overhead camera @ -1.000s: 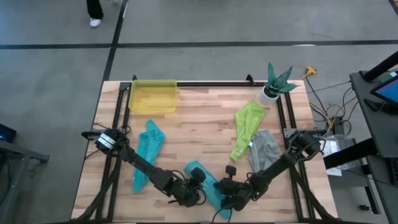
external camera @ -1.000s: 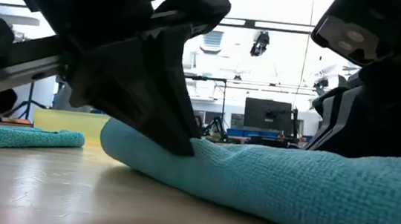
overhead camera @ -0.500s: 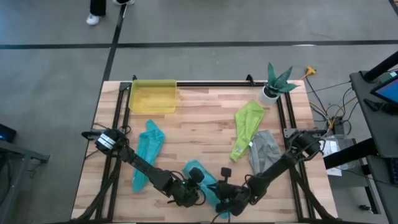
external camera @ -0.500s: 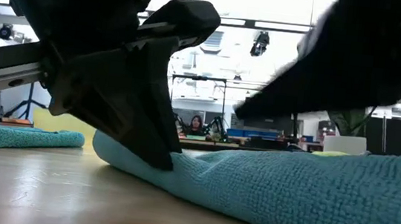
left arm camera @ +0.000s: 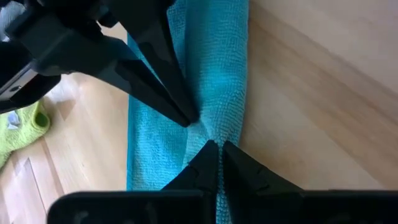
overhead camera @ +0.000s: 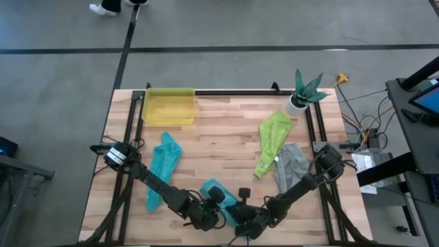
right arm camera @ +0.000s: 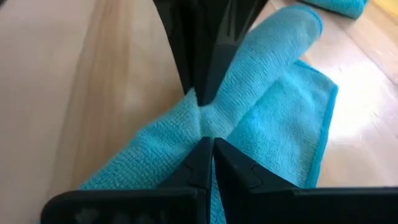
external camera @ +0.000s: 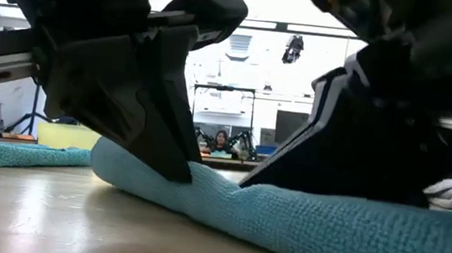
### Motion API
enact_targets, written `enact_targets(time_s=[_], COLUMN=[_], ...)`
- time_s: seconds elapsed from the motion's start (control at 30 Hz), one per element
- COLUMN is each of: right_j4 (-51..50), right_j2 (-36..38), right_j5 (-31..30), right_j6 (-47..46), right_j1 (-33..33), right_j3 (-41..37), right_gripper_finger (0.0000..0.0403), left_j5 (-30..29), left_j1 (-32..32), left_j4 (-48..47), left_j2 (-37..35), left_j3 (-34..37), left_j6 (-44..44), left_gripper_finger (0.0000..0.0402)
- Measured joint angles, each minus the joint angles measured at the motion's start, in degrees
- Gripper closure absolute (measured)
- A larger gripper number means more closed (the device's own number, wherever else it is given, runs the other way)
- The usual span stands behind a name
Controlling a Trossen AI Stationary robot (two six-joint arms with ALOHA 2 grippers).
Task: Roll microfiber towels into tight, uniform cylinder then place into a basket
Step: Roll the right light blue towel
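Pinching the light blue towel [overhead camera: 218,194] at the desk's [overhead camera: 226,140] near edge, left gripper [overhead camera: 217,214] and right gripper [overhead camera: 241,221] meet tip to tip, both pressed together. Basket [overhead camera: 168,106] at far-left corner; monitors glow in the room behind.

A robotics lab: framed wooden table [overhead camera: 226,140], monitors [external camera: 292,127] behind
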State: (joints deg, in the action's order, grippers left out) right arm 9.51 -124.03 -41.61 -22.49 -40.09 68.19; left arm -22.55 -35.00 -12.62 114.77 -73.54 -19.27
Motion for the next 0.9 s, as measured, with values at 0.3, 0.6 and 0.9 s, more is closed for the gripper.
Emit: enact_targets(time_s=[0.3,0.6,0.9], right_j4=[2.4,4.6,4.5], right_j2=[0.2,0.2,0.2], right_j5=[4.5,7.5,7.7], right_j6=[-0.4,-0.4,-0.4], right_j1=[0.2,0.5,0.5], right_j3=[-0.1,-0.3,-0.4], right_gripper_finger=[0.039,0.039,0.039], left_j5=[-1.8,-2.6,-1.9], left_j1=[-0.4,0.0,0.9], left_j4=[0.2,1.6,2.4], left_j2=[-0.6,-0.6,-0.6], left_j3=[0.0,0.1,0.8], left_j6=[0.8,1.5,2.8], left_gripper_finger=[0.0401,0.0401,0.0401])
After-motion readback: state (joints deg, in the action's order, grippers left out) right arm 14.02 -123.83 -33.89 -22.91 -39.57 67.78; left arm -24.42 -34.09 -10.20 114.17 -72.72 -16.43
